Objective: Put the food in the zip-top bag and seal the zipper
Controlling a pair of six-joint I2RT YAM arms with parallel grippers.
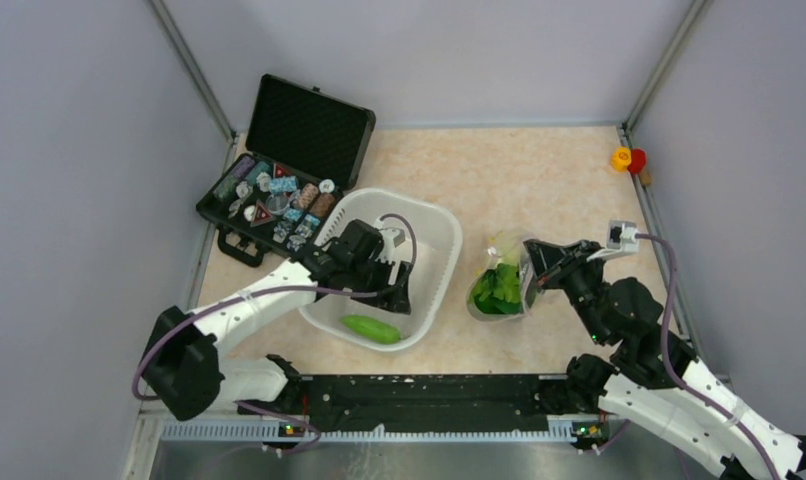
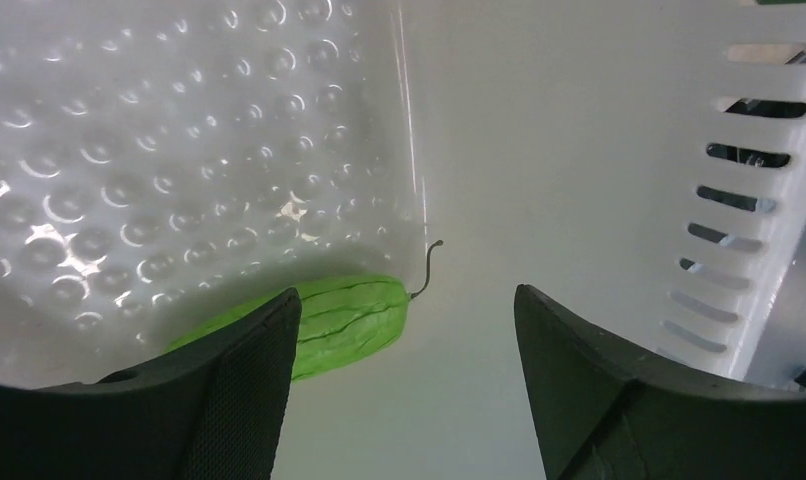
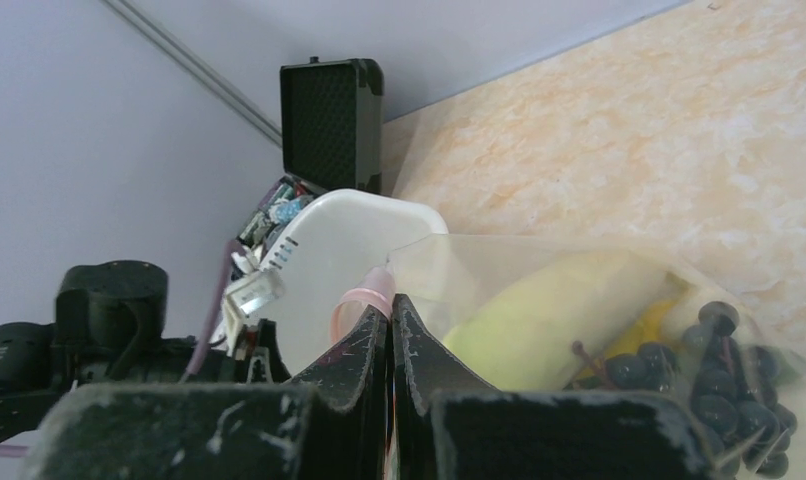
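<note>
On the table (image 1: 539,170), the right gripper (image 3: 391,305) pinches the bag (image 3: 539,270) upright beside the tub (image 1: 434,235) for loading; the left gripper (image 2: 407,295) gapes above the tub's cucumber (image 2: 344,320).

walls (image 1: 69,150): plain pale grey, on three sides | table (image 1: 539,170): beige marbled top | posts (image 1: 195,68): metal, at both back corners | rail (image 1: 419,395): black, along near edge | light: even, soft

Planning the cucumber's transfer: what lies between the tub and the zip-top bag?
Only a bare strip of table separates tub and zip-top bag, per the top view.
</note>
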